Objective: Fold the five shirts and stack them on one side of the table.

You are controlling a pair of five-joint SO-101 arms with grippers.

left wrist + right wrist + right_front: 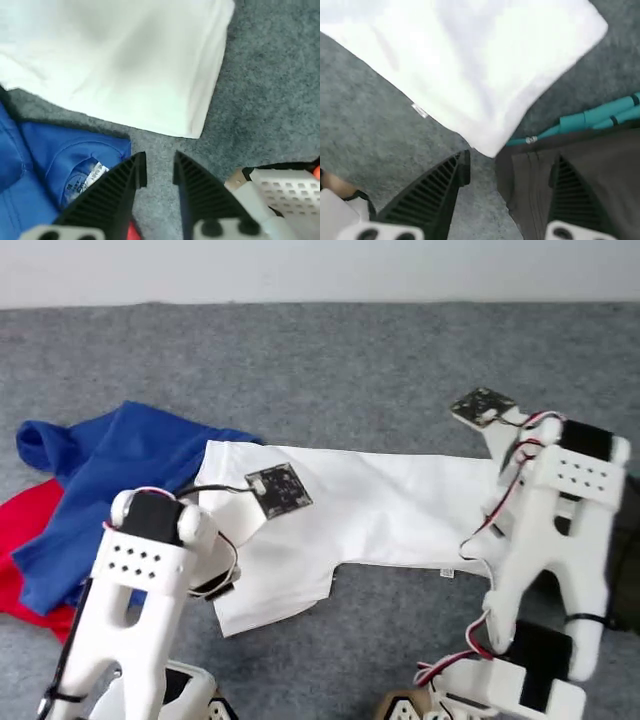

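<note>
The left hand [160,167] hangs just above the grey carpet-like table [350,370] with its two black ribbed fingers [122,187] parted by a narrow gap; bare table shows in the gap and nothing is gripped. Just ahead of its fingertips, and not touching them, lies a doubled edge and corner of the white short-sleeved fabric shirt [380,510]. To one side of the left hand, close to the finger, lies the blue fabric shirt [110,480], collar up, with a white neck label [82,180] showing. The red fabric shirt [25,530] lies beyond the blue one on the side away from the left hand, partly covered by it. The right hand [512,165] is wide open and grips nothing. One finger [442,187] stands over bare table, while the other stands over a dark grey garment [580,150] that lies below and beside the hand. Whether that finger touches the garment cannot be told. A teal strip [600,117] runs along the far edge of the dark garment. The hem corner of the white shirt lies just ahead of the right hand's fingertips, reaching close to the dark garment's edge. A small white tag [420,110] projects from the hem. In the high view the white shirt lies spread flat between the left arm [140,570] and the right arm [550,530], and its far left corner meets the blue shirt's edge.
</note>
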